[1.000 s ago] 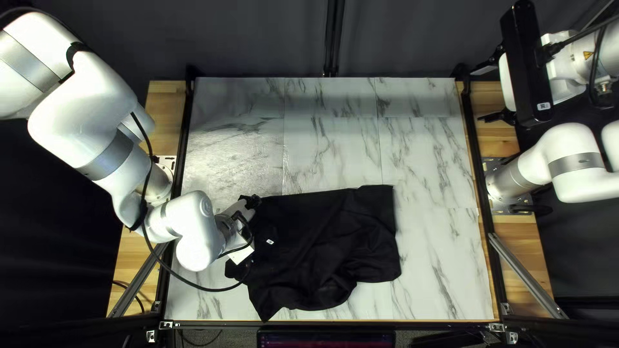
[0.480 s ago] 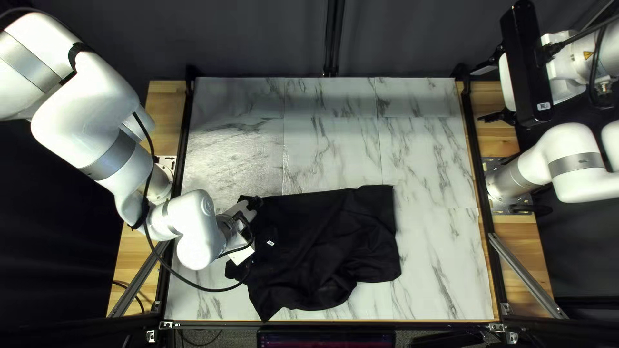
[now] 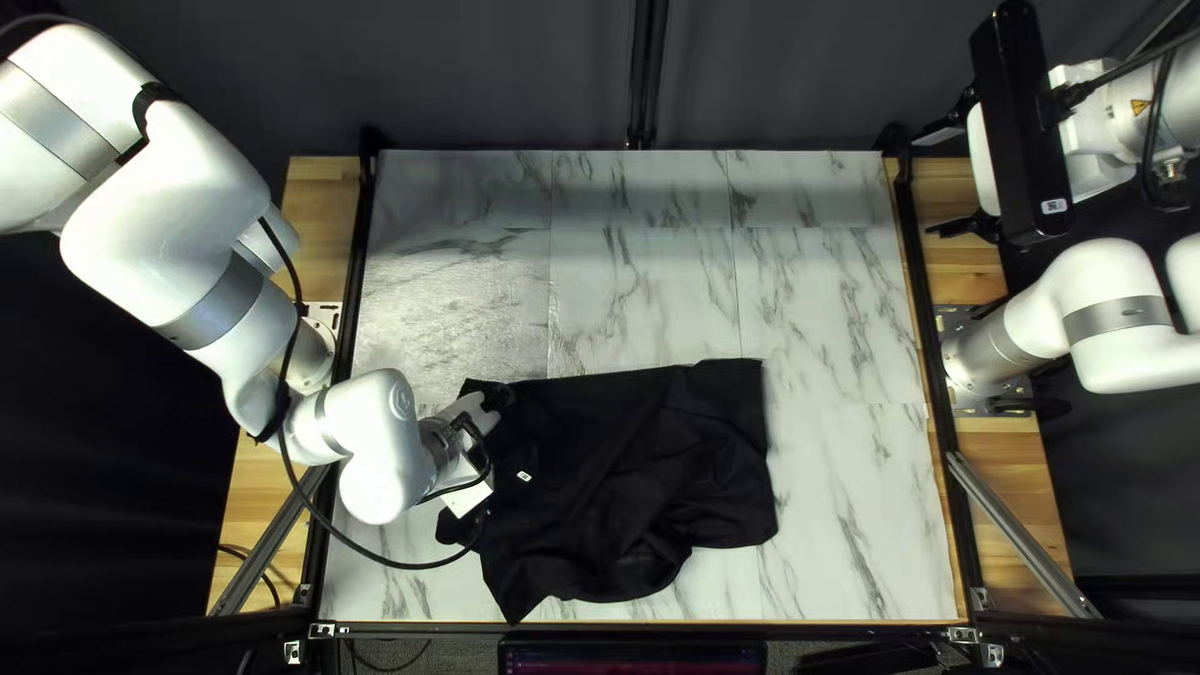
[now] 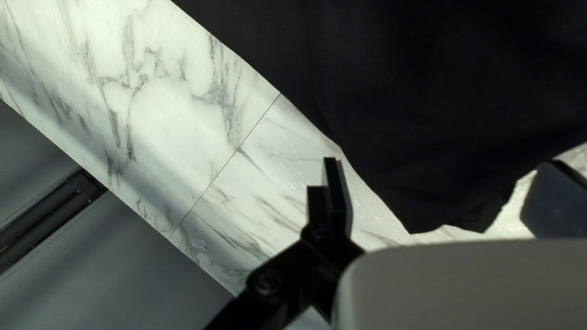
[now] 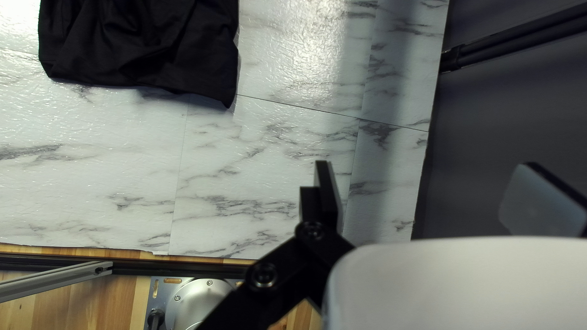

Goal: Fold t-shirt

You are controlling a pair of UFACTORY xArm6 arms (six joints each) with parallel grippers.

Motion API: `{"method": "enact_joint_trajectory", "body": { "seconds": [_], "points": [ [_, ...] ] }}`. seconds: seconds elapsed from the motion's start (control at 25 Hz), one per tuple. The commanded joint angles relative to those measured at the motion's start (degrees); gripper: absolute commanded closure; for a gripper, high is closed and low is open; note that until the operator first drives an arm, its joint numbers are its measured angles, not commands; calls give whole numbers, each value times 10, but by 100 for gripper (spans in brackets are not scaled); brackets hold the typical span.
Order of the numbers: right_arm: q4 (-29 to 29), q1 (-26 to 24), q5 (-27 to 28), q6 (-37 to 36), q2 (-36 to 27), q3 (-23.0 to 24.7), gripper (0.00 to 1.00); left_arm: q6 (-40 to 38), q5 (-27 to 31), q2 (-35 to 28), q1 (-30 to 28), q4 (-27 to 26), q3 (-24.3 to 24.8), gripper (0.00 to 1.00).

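Marble-patterned tabletop [image 3: 644, 294] stretches out under a black t-shirt [image 3: 631, 469], which lies rumpled across the near side, from left to centre-right. At its left end, the left gripper [image 3: 494, 450] has its fingers spread; the right gripper [image 3: 941, 181], likewise parted, hangs by the far right corner.

Lab, robotics type, by appearance. Fittings: left arm [image 3: 175, 225], white, jointed, and right arm [image 3: 1113, 300], likewise, at opposite sides; table [image 3: 650, 275], marble-patterned, flanked by black rails [image 3: 359, 250]; dark curtain [image 3: 500, 75] behind; black cable [image 3: 388, 561] looping beside left arm.
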Motion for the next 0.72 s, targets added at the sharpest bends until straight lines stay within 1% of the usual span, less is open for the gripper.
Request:
{"method": "enact_joint_trajectory", "body": {
  "seconds": [0.04,0.36,0.72],
  "points": [
    [0,0,0,0,0,0,0,-3,-3,-3,2,0,8,0],
    [0,0,0,0,0,0,0,-10,-5,4,-2,8,0,0],
    [0,0,0,0,0,0,0,-16,-24,-6,7,41,4,0]
  ]
}}
